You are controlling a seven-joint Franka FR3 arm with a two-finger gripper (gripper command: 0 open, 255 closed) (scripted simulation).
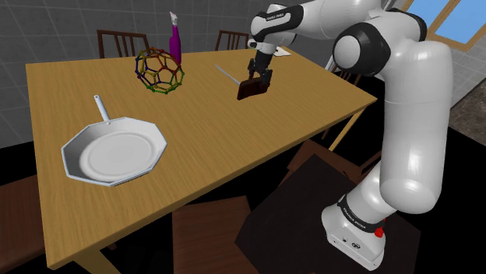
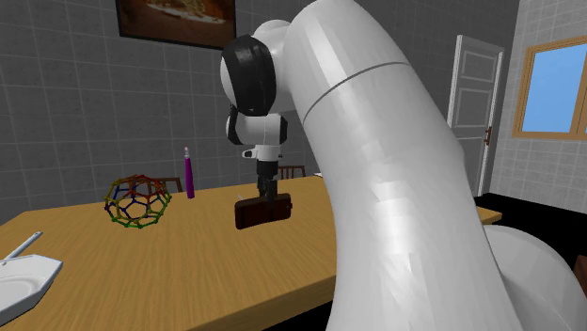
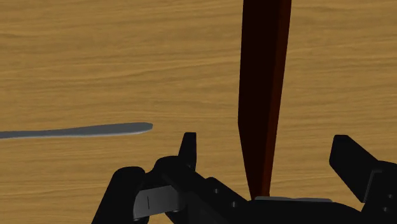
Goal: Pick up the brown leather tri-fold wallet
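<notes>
The brown wallet (image 1: 254, 90) stands on its long edge on the wooden table (image 1: 234, 148), slightly tilted. My black gripper (image 1: 261, 80) is directly over it with the fingers down on either side of its top. In the wrist view the wallet (image 3: 264, 89) runs edge-on between the two fingers (image 3: 188, 147), and wood shows in the gap on each side, so the gripper (image 3: 267, 149) is open and not touching it. The second exterior view shows the wallet's broad face (image 2: 263, 213) under the gripper (image 2: 269, 196).
A thin grey utensil (image 1: 227, 75) lies close beside the wallet. Farther along the table are a wire polyhedron ball (image 1: 160, 72), a purple bottle (image 1: 174, 43) and a white pan (image 1: 115, 152). Chairs stand around the table, whose near edge is close to my stand.
</notes>
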